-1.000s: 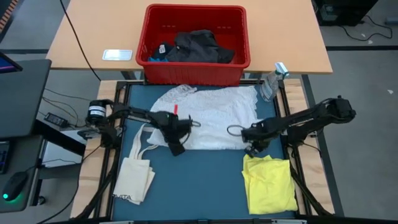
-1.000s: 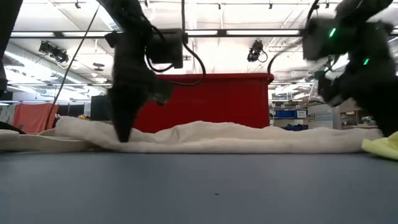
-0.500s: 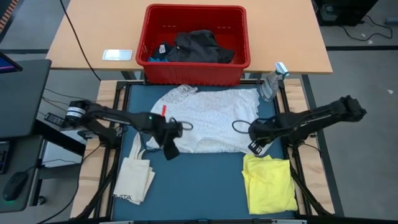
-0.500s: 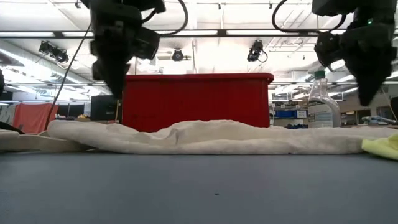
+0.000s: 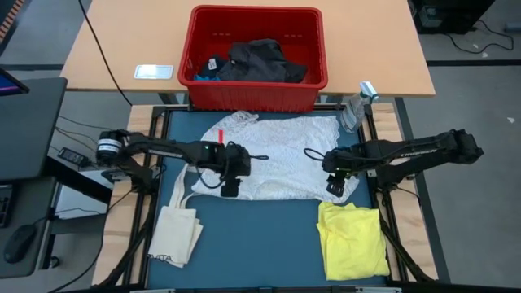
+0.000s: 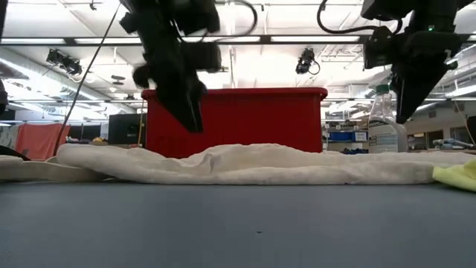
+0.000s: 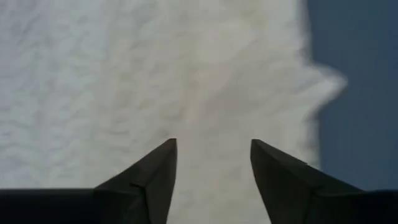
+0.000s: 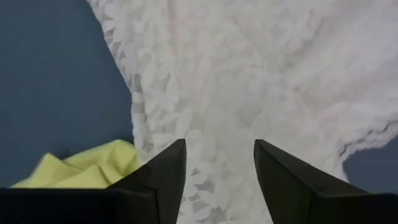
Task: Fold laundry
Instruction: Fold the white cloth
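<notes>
On your blue table (image 5: 269, 236), both grippers, left (image 5: 230, 189) and right (image 5: 334, 185), have just opened, empty, above the white garment (image 5: 281, 155): released, fold continues.

Only one piece of printing shows on the cloths on the table: a short line of dark letters along the bottom hem of the cream tote bag (image 5: 177, 233), which lies at the table's (image 5: 260, 244) front left corner. In the high view the letters are too small to make out for sure; they may end in "ATA". The bottle (image 5: 353, 110) at the table's back right corner has a label, but nothing on it can be read.
</notes>
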